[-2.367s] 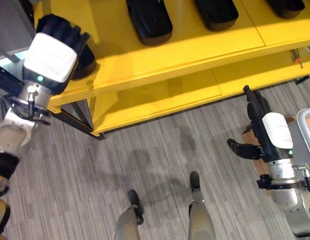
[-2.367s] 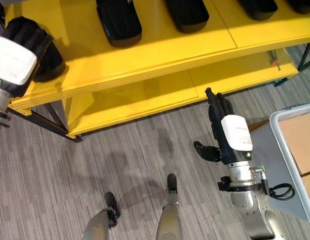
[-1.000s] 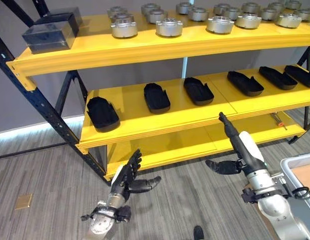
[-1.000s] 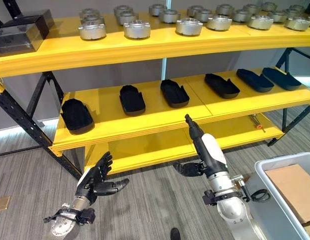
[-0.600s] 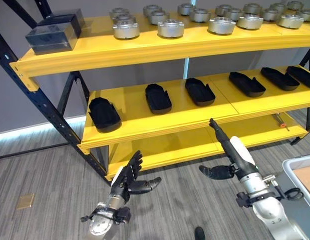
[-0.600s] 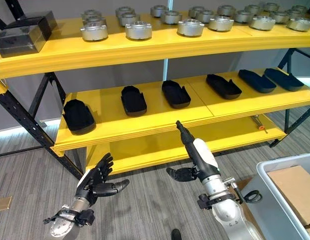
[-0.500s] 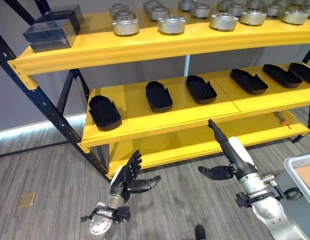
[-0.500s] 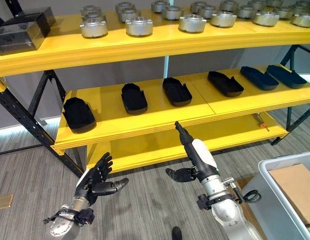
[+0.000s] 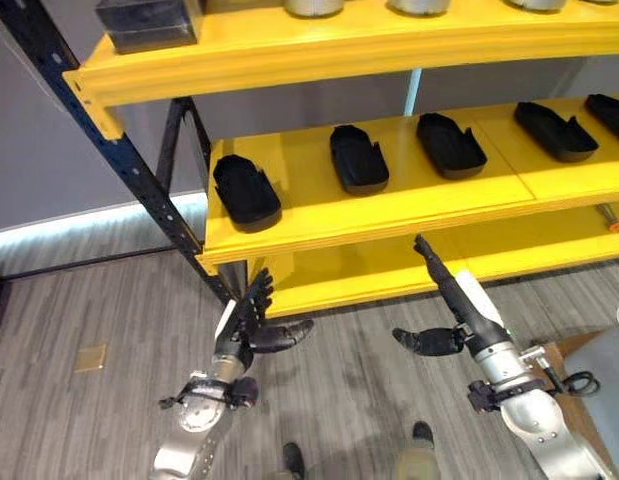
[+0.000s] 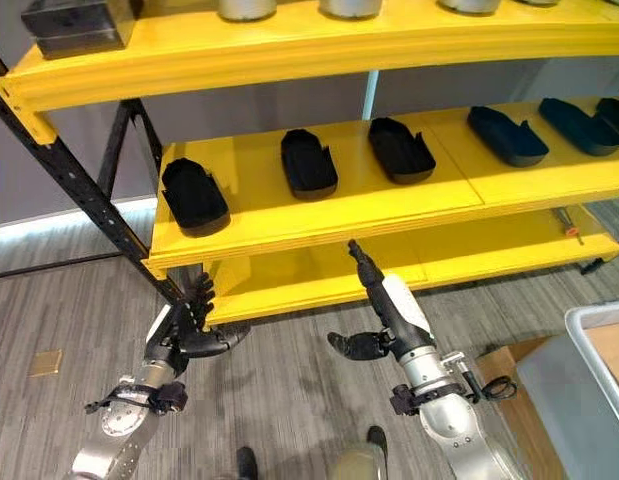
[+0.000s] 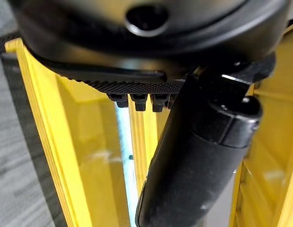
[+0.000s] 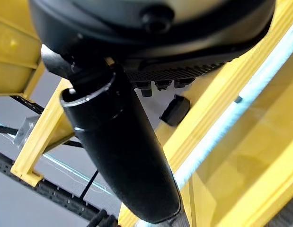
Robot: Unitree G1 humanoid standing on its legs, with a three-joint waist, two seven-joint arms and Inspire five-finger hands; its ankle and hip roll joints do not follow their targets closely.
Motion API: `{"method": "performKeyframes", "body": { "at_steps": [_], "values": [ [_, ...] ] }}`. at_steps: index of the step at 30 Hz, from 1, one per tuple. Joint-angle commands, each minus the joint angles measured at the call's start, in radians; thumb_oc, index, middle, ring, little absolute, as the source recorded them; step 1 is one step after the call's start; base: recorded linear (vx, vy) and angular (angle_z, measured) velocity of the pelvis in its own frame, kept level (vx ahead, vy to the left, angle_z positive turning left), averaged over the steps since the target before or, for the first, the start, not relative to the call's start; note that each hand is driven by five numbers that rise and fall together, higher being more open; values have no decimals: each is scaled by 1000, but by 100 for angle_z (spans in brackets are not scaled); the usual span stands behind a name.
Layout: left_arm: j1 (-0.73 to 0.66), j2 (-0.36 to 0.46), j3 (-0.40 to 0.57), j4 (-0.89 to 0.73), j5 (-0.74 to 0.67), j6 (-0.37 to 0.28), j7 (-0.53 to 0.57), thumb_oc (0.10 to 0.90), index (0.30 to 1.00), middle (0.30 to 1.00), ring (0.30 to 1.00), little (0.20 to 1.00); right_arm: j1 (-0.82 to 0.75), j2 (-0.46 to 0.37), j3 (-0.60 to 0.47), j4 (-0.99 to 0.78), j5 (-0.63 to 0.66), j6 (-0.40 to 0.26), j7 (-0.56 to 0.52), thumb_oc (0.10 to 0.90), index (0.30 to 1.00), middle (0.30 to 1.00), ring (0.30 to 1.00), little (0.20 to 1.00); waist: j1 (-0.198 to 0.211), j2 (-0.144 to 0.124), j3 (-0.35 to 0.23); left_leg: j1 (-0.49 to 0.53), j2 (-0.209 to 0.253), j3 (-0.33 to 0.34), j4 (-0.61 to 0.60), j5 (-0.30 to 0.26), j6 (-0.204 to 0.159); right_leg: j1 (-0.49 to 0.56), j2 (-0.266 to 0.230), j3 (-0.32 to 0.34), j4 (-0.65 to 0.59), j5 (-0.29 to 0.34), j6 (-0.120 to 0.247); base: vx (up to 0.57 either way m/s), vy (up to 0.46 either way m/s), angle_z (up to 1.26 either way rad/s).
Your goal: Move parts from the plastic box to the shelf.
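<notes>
The left hand (image 11: 198, 156) is being shown from very close, its dark thumb stretched out straight and its fingertips (image 11: 137, 100) lined up beside it. Yellow shelf (image 11: 47, 142) boards are being seen past them.

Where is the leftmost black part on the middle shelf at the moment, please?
In the left eye view, the leftmost black part lies at the left end of the middle yellow shelf, beside the dark upright post, above the open left hand.
</notes>
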Motion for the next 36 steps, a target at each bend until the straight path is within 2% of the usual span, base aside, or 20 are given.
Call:
{"method": "performKeyframes", "body": {
  "at_steps": [1,3,4,5,8,13,16,17,18,21,24,25,26,27,28,29,30,32,33,36],
  "values": [
    [-78,7,51,-101,54,-106,9,900,1000,1000,1000,1000,-133,-28,-52,-53,5,-78,-53,900,1000,1000,1000,1000,-49,-36,-2,105,-6,-43,13,-108,9,13,118,-38,-288,109,28,217,-61,-41],
    [-78,6,51,-101,55,-106,10,900,1000,1000,1000,1000,-133,-28,-52,-53,5,-78,-53,900,1000,1000,1000,1000,-49,-34,1,110,-4,-43,11,-110,8,21,120,-40,-296,112,27,177,-108,-19],
    [-77,-10,38,-99,51,-108,5,900,1000,1000,1000,1000,-105,-27,-70,-60,1,-82,-54,900,1000,1000,1000,1000,-66,-49,-8,134,4,-56,15,-126,-9,47,143,20,-305,101,28,304,-290,24],
    [-63,-25,26,-99,49,-114,-5,900,1000,1000,1000,1000,-81,-38,-85,-73,6,-89,-43,900,1000,1000,1000,1000,-65,-55,-22,151,23,-60,22,-132,-22,70,161,33,-296,104,18,306,-292,60],
    [-46,-47,23,-100,29,-111,-11,900,1000,1000,1000,1000,-58,-52,-105,-87,19,-94,-42,900,1000,1000,1000,1000,-69,-43,-43,164,52,-64,23,-122,-37,69,181,24,-271,97,4,192,-218,45],
    [-31,-37,2,-118,19,-102,-43,900,1000,1000,1000,1000,-13,-72,-142,-94,42,-109,-36,900,1000,1000,1000,1000,-81,2,-78,202,120,-61,-25,-16,-77,68,232,3,-224,43,-28,143,-187,-4],
    [-35,-35,-6,-122,15,-103,-48,900,1000,1000,1000,1000,-2,-80,-149,-95,44,-110,-34,900,1000,1000,1000,1000,-86,13,-80,200,137,-67,-22,17,-88,61,249,3,-202,21,-44,91,-180,-3],
    [-37,-35,-9,-124,16,-103,-49,900,1000,1000,1000,1000,2,-86,-152,-98,47,-115,-30,900,1000,1000,1000,1000,-88,18,-79,193,144,-71,-6,39,-93,58,260,1,-188,9,-54,71,-197,3],
    [-33,-36,-9,-124,12,-106,-52,900,1000,1000,1000,1000,7,-95,-151,-104,54,-119,-23,900,1000,1000,1000,1000,-84,20,-73,175,153,-89,40,92,-101,63,278,7,-178,-6,-75,97,-276,1],
    [-29,-32,-5,-132,11,-105,-55,900,1000,1000,1000,1000,16,-104,-154,-107,64,-123,-15,900,1000,1000,1000,1000,-77,13,-65,132,161,-124,124,158,-107,81,291,7,-180,-16,-102,48,-190,3],
    [-24,-28,-6,-141,14,-104,-61,900,1000,1000,1000,1000,33,-118,-171,-114,71,-125,-16,900,1000,1000,1000,1000,-57,-17,-39,36,136,-187,280,224,-101,117,290,7,-197,-21,-136,35,-258,9],
    [-14,-25,0,-152,15,-103,-63,900,1000,1000,1000,1000,38,-125,-177,-115,75,-126,-13,900,1000,1000,1000,1000,-49,-32,-31,3,85,-245,359,199,-87,135,294,15,-213,-24,-146,21,-206,10],
    [-14,-25,0,-153,15,-103,-63,900,1000,1000,1000,1000,39,-125,-177,-115,75,-126,-13,900,1000,1000,1000,1000,-50,-31,-30,0,85,-247,367,195,-87,136,293,14,-213,-25,-145,90,-170,-2],
    [-7,-31,-2,-156,14,-99,-65,900,1000,1000,1000,1000,40,-120,-168,-107,74,-122,-4,900,1000,1000,1000,1000,-23,-32,-14,-37,-52,-328,413,102,-56,156,310,45,-213,-32,-142,48,-42,-6],
    [-7,-30,-1,-156,14,-98,-65,900,1000,1000,1000,1000,39,-119,-168,-107,75,-122,-3,900,1000,1000,1000,1000,-24,-34,-16,-43,-55,-328,414,106,-55,151,306,45,-214,-29,-141,99,-124,0],
    [5,-30,1,-154,14,-101,-78,900,1000,1000,1000,1000,60,-121,-183,-109,81,-121,13,900,1000,1000,1000,1000,-39,-32,-18,-53,-69,-261,375,54,-35,165,315,40,-224,-24,-139,62,-80,-35],
    [10,-24,0,-153,16,-102,-85,900,1000,1000,1000,1000,73,-120,-190,-106,82,-119,17,900,1000,1000,1000,1000,-39,-31,-20,-56,-76,-235,340,19,-21,171,311,41,-227,-27,-136,78,-78,-25],
    [12,-19,-4,-155,16,-104,-88,900,1000,1000,1000,1000,84,-120,-198,-105,81,-121,17,900,1000,1000,1000,1000,-37,-34,-21,-62,-88,-226,309,-13,-10,174,304,43,-226,-33,-132,49,30,11],
    [13,-19,-11,-152,13,-105,-88,900,1000,1000,1000,1000,96,-116,-207,-102,77,-123,12,900,1000,1000,1000,1000,-41,-36,-23,-84,-83,-203,218,-46,-6,181,291,33,-223,-39,-122,52,47,21],
    [0,-19,-15,-143,17,-109,-83,900,1000,1000,1000,1000,83,-116,-206,-90,66,-124,1,900,1000,1000,1000,1000,-37,-45,-13,-110,-62,-184,204,-27,-16,190,285,32,-213,-45,-116,38,42,18]
  ]
}}
